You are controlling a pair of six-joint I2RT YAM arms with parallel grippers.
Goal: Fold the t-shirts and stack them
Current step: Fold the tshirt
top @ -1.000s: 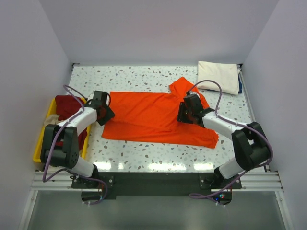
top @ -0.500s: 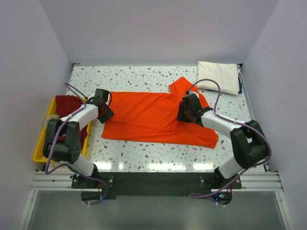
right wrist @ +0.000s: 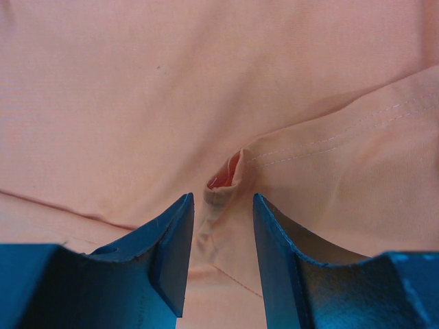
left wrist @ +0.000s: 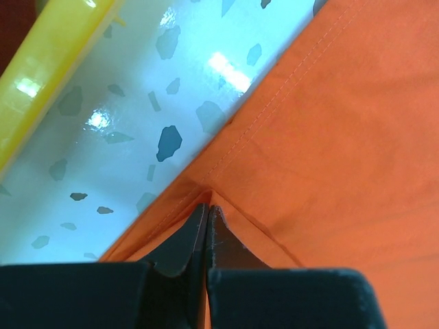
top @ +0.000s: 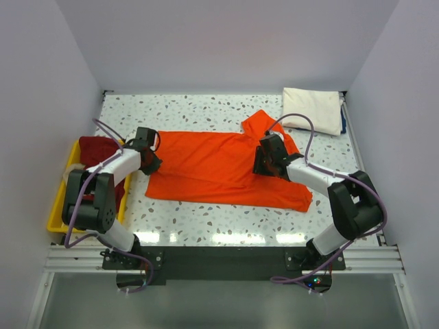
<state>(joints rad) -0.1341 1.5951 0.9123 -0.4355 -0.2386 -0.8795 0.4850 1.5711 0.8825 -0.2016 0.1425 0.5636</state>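
The left gripper (left wrist: 206, 209) is clamped tight, its two fingers pressed together on the hemmed edge of the orange t-shirt (top: 212, 164), at the end of the cloth that lies towards the table's (top: 206, 110) left edge. The right gripper (right wrist: 221, 199) stands narrowly parted, low over the shirt's other end, with a small pucker of orange cloth rising just at its tips; whether the fingers press that fold cannot be told. The shirt lies spread flat across the middle of the tabletop. A cream-white t-shirt (top: 312, 110) lies folded in the far right corner. At the left edge a yellow tray (top: 52, 221) holds a dark red t-shirt (top: 96, 147).
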